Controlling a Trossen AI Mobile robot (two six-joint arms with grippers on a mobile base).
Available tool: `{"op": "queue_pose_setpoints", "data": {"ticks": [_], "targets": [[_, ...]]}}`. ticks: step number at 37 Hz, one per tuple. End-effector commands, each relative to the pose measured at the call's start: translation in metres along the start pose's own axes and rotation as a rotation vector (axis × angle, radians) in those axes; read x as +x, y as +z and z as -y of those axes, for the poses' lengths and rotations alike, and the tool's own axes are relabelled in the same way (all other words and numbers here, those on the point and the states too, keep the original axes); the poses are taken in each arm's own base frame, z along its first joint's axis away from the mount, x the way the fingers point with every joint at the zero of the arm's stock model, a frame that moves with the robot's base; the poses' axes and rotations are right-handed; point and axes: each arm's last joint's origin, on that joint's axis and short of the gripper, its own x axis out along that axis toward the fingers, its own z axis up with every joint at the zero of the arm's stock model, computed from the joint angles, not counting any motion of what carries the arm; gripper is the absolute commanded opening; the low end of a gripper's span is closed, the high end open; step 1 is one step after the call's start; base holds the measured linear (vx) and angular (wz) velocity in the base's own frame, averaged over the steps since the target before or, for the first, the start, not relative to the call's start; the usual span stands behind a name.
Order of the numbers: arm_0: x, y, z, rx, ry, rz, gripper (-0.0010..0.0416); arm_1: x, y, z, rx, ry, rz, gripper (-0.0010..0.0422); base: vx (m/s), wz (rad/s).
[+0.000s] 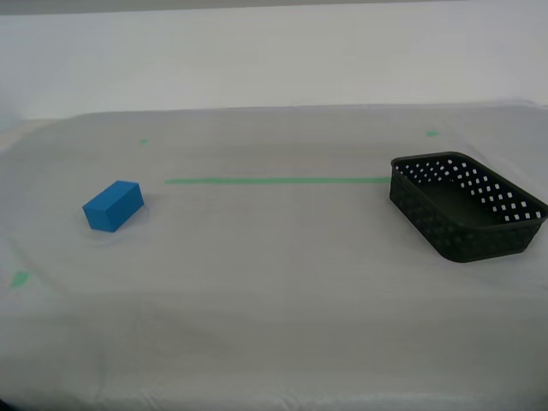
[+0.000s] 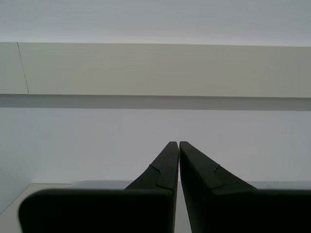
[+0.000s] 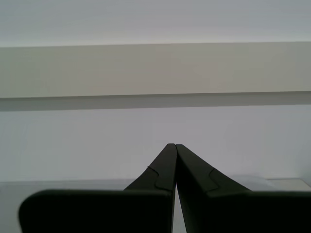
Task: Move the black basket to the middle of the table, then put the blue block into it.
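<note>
At the tips of my first gripper point(image 3: 175, 145) the two black fingers meet, clenched on nothing, aimed at a pale wall with a cream horizontal band across it. My second gripper point(image 2: 179, 143) is the same: fingers pressed together, nothing between them, facing the same kind of wall and band. Neither arm appears in the exterior view.

Surface: the table point(image 1: 274, 325) fills the lower two thirds of the exterior frame, draped in whitish-grey cloth with light wrinkles. A thin green tape line point(image 1: 276, 180) runs horizontally across mid-frame, from left of centre to just short of the basket. Small green marks sit at upper left point(image 1: 143, 141), upper right point(image 1: 431, 134) and lower left point(image 1: 19, 278). Behind the table is a plain white wall.

The blue block point(image 1: 113, 205) lies flat on the cloth at mid-left of the frame, long axis diagonal, running from lower left to upper right.

The black basket point(image 1: 467, 205) sits at the right edge of the frame, mouth up, empty. Its long axis runs diagonally from upper left to lower right; the near corner reaches the end of the tape line. Block and basket are well apart.
</note>
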Motion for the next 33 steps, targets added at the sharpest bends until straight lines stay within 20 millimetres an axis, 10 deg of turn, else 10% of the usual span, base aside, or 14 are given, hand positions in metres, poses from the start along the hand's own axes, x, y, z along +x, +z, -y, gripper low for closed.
{"op": "queue_pose_setpoints", "data": {"ticks": [1, 33], "targets": [[0.0000, 0.0004, -0.0002, -0.001, 0.003, 0.002, 0.0000, 0.0000, 0.0006, 0.0001, 0.001, 0.000, 0.005, 0.0000, 0.000, 0.000], [-0.0003, -0.0070, -0.0002, -0.001, 0.003, -0.076, -0.0001, 0.0000, 0.0005, 0.0001, 0.001, 0.000, 0.005, 0.0000, 0.000, 0.000]]}}
